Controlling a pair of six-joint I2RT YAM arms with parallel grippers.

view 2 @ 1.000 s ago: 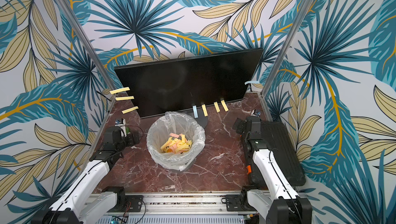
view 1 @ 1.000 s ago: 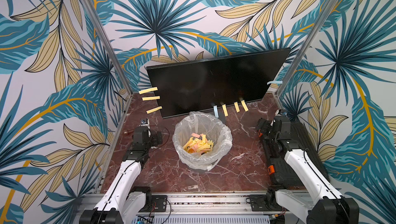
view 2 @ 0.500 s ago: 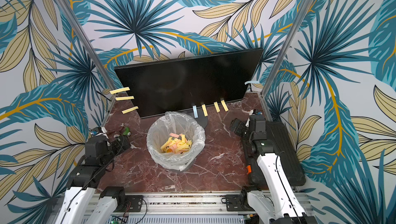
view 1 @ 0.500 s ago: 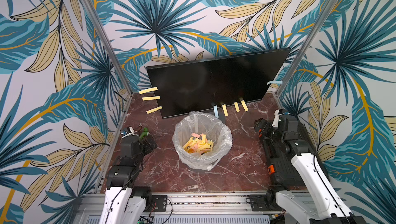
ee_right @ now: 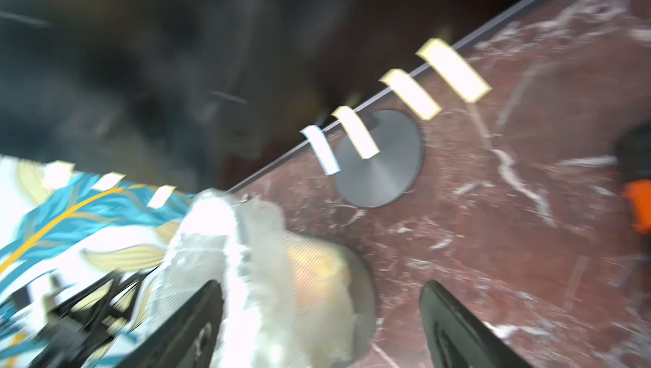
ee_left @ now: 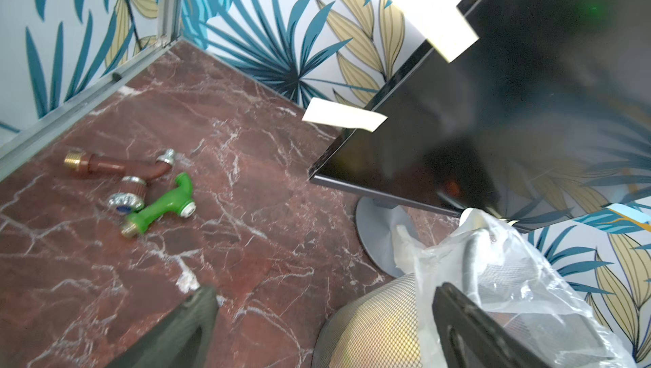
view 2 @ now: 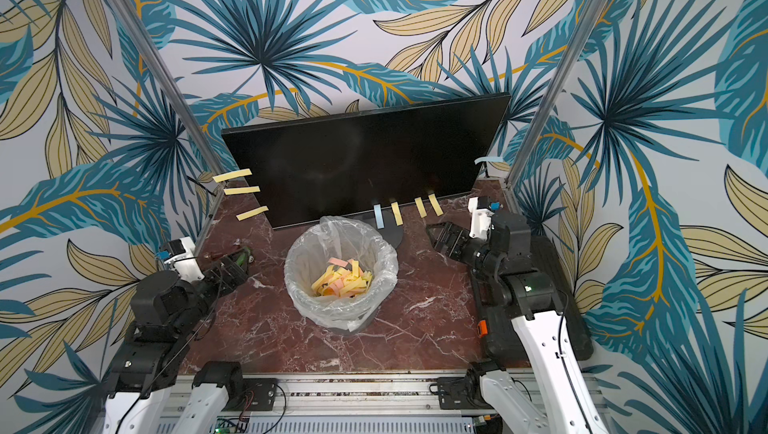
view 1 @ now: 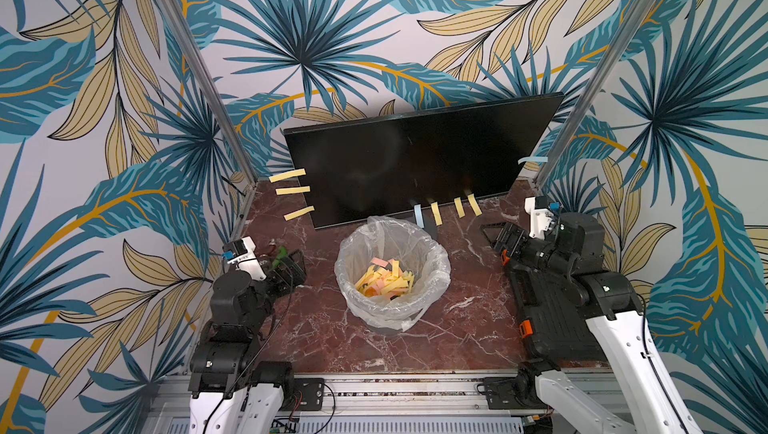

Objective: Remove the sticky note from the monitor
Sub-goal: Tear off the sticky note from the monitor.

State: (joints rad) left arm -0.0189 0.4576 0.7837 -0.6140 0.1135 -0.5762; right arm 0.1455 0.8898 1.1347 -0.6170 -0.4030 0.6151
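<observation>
Sticky notes cling to the monitor at the back of the surface, mostly yellow strips along its left and bottom edges and one blue at its right edge. Left end effector gapes wide and empty beside the lined bin. Right end effector is also spread and, through the blur, seems empty.

Robot test booth; leaf-print walls, aluminium rail.
</observation>
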